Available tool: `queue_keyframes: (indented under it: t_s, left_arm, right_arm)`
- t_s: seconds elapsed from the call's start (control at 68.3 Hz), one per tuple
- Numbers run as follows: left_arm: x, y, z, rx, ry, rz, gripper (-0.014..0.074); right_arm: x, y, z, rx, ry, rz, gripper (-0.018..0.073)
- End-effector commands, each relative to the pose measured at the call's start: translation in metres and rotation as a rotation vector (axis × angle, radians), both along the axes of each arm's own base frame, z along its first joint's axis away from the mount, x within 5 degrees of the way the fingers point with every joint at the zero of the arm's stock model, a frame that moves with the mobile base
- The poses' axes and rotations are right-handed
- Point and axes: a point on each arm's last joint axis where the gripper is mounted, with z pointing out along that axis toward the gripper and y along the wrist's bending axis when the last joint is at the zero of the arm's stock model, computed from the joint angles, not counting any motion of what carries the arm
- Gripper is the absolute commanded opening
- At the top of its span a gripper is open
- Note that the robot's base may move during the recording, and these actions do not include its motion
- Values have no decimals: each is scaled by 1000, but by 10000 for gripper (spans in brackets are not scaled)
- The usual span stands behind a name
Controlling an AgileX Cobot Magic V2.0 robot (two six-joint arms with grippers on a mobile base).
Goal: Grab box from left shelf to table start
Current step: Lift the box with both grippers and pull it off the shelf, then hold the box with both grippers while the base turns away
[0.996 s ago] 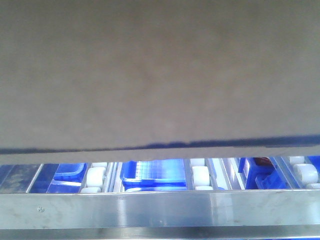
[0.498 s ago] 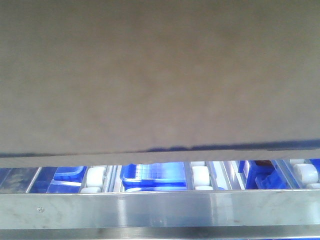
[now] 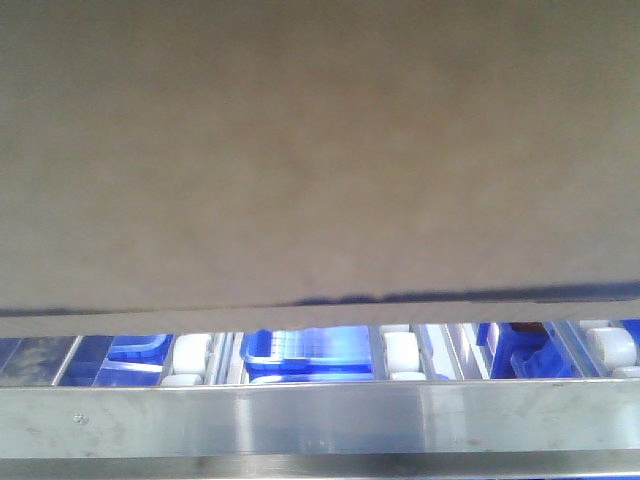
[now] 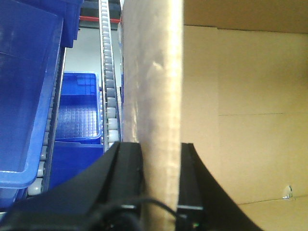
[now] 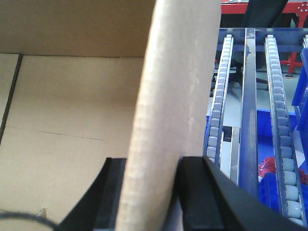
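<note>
Surroundings: the left shelf (image 3: pixel 60 420) crosses the bottom of the front view. Its silver front rail (image 3: pixel 480 415) sits below a narrow band where you see white rollers (image 3: pixel 402 352) and metal dividers. From the left wrist, a roller track (image 4: pixel 109 96) runs away just beside the outer face of the box (image 3: pixel 320 150). A tall blue bin (image 4: pixel 24 86) stands near on the far side of that track. From the right wrist, two more roller tracks (image 5: pixel 219 106) lie alongside the box's other wall, with a red frame (image 5: pixel 260 7) far behind.

Containers: a grid-floored blue bin (image 3: pixel 305 348) lies in the lane between two rollers and shows only its bare floor. A low blue bin (image 5: pixel 274 144) under the right-hand tracks holds a red item (image 5: pixel 272 169) too blurred to identify. The box is open at the top, and both wrist views show plain cardboard inside with no contents visible.

Task item: the box fills the upper two thirds of the front view as a dull brown face, blocking most of the shelf. A dark bluish line runs along its lower edge, which hangs above the rail. You cannot tell whether its underside rests on the rollers.

The left pincer (image 4: pixel 160 163) is clamped on the box's left wall, one black finger outside and one inside. The right pincer (image 5: pixel 153 173) grips the right wall the same way.
</note>
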Motion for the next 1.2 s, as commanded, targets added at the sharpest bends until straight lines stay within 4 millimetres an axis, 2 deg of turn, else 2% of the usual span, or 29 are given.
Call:
queue_keyframes:
  t_s: [0.0, 1.187]
  left_arm:
    - [-3, 3, 25, -49, -202, 20, -92]
    - [-3, 3, 25, -49, -202, 20, -92]
  right_arm:
    - [2, -8, 21, -28, -164, -100, 60]
    - [2, -8, 21, -28, -164, -100, 60]
